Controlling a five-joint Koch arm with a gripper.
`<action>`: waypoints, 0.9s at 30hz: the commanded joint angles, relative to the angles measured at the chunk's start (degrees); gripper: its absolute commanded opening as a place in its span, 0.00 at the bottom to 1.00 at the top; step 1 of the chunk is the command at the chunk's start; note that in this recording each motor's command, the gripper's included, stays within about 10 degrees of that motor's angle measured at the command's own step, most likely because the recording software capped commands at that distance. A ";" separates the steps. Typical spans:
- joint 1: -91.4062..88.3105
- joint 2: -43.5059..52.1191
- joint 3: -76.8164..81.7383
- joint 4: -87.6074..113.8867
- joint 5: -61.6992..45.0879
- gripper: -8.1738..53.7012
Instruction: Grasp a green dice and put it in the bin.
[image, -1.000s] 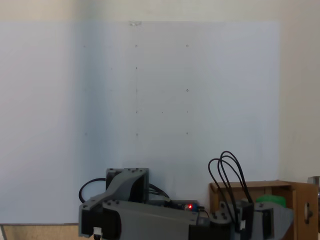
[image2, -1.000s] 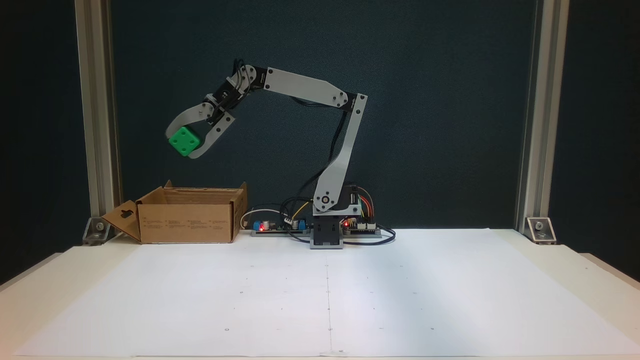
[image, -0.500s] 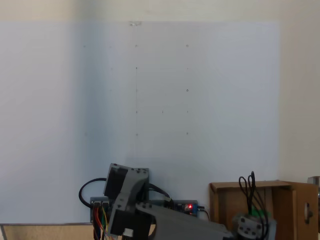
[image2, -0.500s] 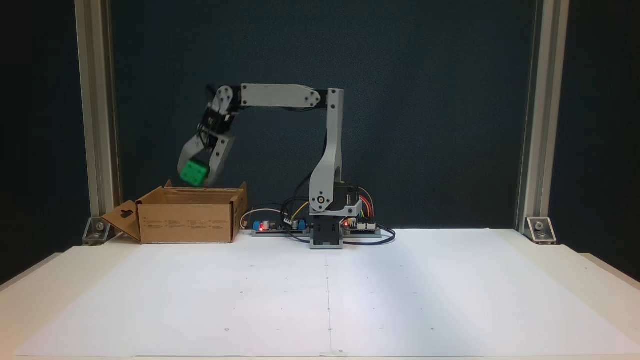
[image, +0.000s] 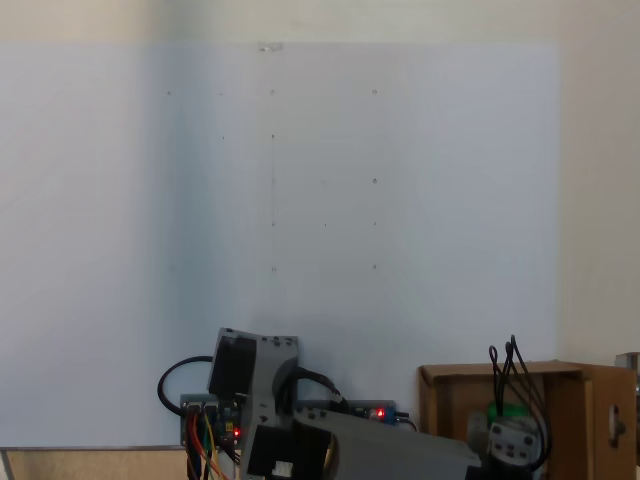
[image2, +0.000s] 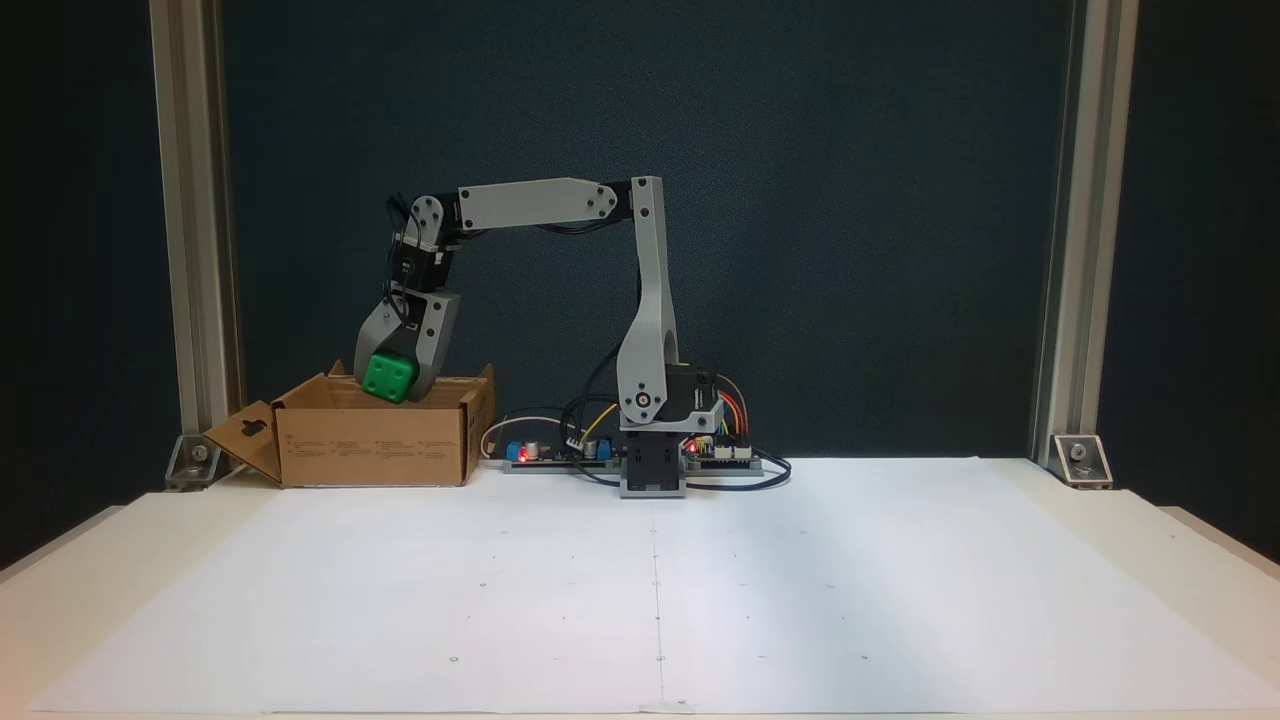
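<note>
My gripper (image2: 392, 382) clamped the dice (image2: 389, 377) at the bin's (image2: 372, 446) open top, on a white sheet (image2: 650, 590) over a cream table (image2: 1195, 535), before a dark wall (image2: 860, 200).

Even bright light, soft faint shadows, one fixed view hazy, washed-out

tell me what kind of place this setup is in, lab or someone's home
Most likely a lab or workshop test bench. Upright aluminium frame posts bolted at the table's back corners, a dark backdrop panel, and a white paper sheet marked with a grid of small dots all suggest a purpose-built robot recording station.
</note>
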 joint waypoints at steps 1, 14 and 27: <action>0.35 0.18 -3.69 -2.20 -2.81 0.42; -2.72 0.70 -17.84 -8.79 19.42 0.80; -26.81 7.65 -28.56 -9.40 20.57 0.84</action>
